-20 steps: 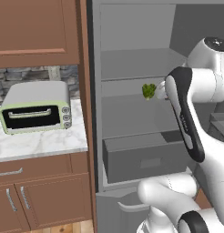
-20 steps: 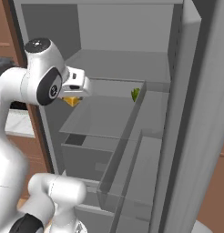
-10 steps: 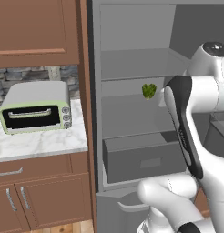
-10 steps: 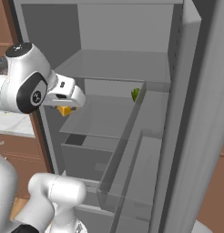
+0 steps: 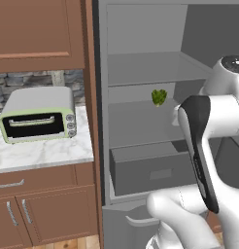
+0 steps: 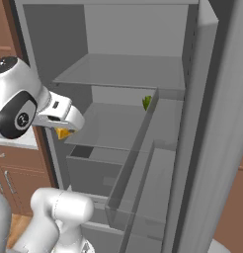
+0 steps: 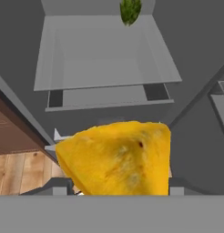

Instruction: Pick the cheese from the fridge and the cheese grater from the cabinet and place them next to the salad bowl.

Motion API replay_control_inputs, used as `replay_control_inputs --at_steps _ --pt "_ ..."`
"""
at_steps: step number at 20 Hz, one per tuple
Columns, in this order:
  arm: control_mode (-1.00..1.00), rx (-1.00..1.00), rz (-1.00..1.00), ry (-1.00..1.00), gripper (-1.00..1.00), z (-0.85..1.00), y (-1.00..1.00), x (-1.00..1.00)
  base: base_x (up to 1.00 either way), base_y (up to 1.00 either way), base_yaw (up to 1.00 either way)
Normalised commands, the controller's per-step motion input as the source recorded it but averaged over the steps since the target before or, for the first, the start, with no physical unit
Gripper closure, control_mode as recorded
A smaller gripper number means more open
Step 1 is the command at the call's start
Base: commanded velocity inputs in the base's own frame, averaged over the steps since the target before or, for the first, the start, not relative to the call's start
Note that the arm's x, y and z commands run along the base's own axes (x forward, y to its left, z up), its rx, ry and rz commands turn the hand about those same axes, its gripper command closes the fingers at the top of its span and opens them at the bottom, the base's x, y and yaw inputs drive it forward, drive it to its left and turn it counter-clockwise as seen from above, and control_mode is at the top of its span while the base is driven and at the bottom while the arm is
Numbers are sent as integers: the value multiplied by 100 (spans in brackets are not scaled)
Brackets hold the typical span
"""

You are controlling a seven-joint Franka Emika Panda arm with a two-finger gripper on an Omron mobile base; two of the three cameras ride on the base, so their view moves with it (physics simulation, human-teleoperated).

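Between the fingers [image 7: 118, 193] sits the small yellow-orange cheese wedge [image 7: 116, 159], clamped from both sides; in hand view it's right up against the camera, fingers mostly hidden behind it. From the right base view a bit of the wedge [image 6: 63, 133] pokes out under the white hand, held in the air just in front of the tall grey fridge [image 6: 143, 74], outside its shelves.

Ahead of the fingers, w/ door open: grey fridge shelf [image 7: 104, 63], bare near its front edge. At its far back, well apart from the fingers, a small green leafy vegetable [image 7: 130, 10]; same item seen in left base view [image 5: 159, 97] and right base view [image 6: 146, 102]. Below the shelf, a grey drawer [image 5: 150, 168].

Off to the fingers' left, past the brown fridge surround: white marble tabletop [image 5: 43, 151] w/ a pale green toaster oven [image 5: 39, 114] standing on it, brown wooden wall cabinet [image 5: 39, 34] above, brown base cupboards [image 5: 43, 209] below.
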Motion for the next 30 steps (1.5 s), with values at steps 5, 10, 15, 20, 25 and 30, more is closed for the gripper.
replay_control_inputs --at_steps 5,10,15,20,25,30 --pt "-100 0 0 1 100 -6 0 -20 0 0 0" --pt "-100 0 0 0 100 -7 3 -19 0 0 0" --pt "-100 0 0 0 100 0 0 0 0 0 0" --pt "-100 0 0 0 100 0 0 0 0 0 0" --pt "100 0 0 0 100 0 0 0 -2 0 0" --pt "100 0 0 0 100 0 0 0 -30 0 0"
